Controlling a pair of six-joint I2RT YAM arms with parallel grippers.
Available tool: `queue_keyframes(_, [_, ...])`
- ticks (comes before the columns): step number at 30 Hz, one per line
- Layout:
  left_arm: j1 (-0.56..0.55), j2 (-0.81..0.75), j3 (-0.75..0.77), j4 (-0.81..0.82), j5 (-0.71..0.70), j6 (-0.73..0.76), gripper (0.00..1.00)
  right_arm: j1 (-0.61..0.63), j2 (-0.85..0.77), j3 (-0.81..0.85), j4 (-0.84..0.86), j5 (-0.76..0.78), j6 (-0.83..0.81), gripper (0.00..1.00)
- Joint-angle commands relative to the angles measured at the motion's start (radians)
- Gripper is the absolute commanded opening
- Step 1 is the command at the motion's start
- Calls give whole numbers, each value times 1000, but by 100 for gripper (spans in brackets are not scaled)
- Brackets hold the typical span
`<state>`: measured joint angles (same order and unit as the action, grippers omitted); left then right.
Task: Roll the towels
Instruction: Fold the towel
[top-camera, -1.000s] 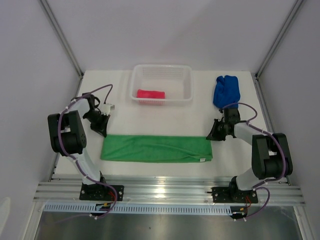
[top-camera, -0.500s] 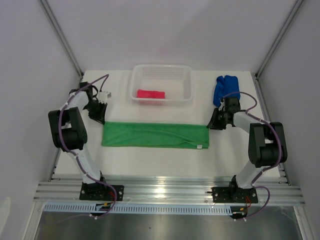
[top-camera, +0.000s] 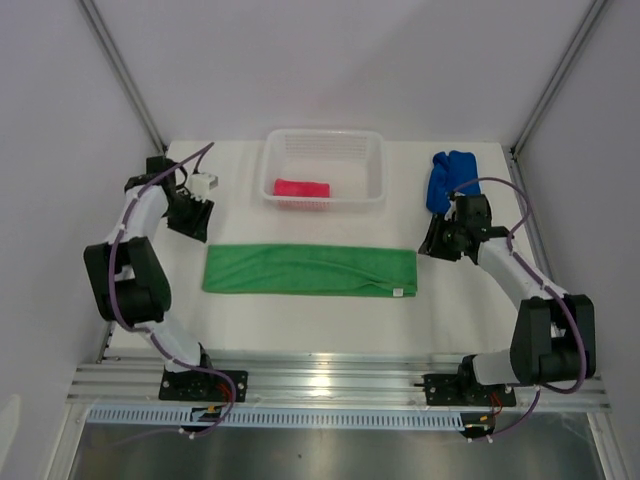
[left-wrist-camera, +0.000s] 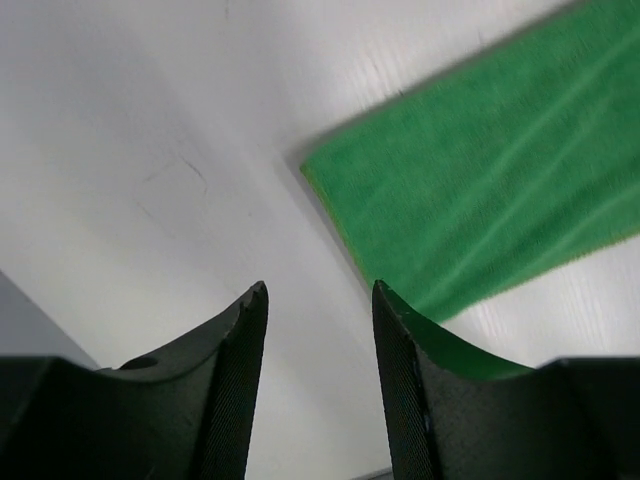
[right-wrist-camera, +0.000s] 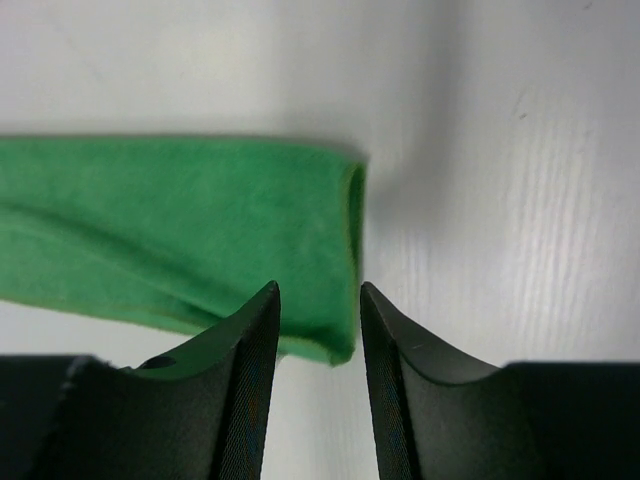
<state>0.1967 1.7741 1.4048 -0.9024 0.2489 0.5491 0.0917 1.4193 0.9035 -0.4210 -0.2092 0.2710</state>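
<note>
Towel (top-camera: 310, 270) (green) lies btwn L end effector (top-camera: 195, 230) & R end effector (top-camera: 429, 247).

The work area contains three towels: one green towel (top-camera: 310, 271), one pink towel (top-camera: 301, 187) and one blue towel (top-camera: 450, 180). One white mesh basket (top-camera: 345, 165) is present. One table (top-camera: 300, 325) carries the items. Two grippers are fitted: one left gripper (top-camera: 197, 236) and one right gripper (top-camera: 427, 248).

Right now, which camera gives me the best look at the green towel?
The top external view: the green towel lies there whole, a long folded strip. The left wrist view catches only its left end, the right wrist view only its right end.
</note>
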Motion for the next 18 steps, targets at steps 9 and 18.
queue_keyframes(9, [-121,-387,-483,60,-137,549,55,82,-146,-155,-111,37,347,41])
queue_keyframes(18, [-138,-318,-543,134,-198,572,56,100,-154,-212,-55,28,431,46])
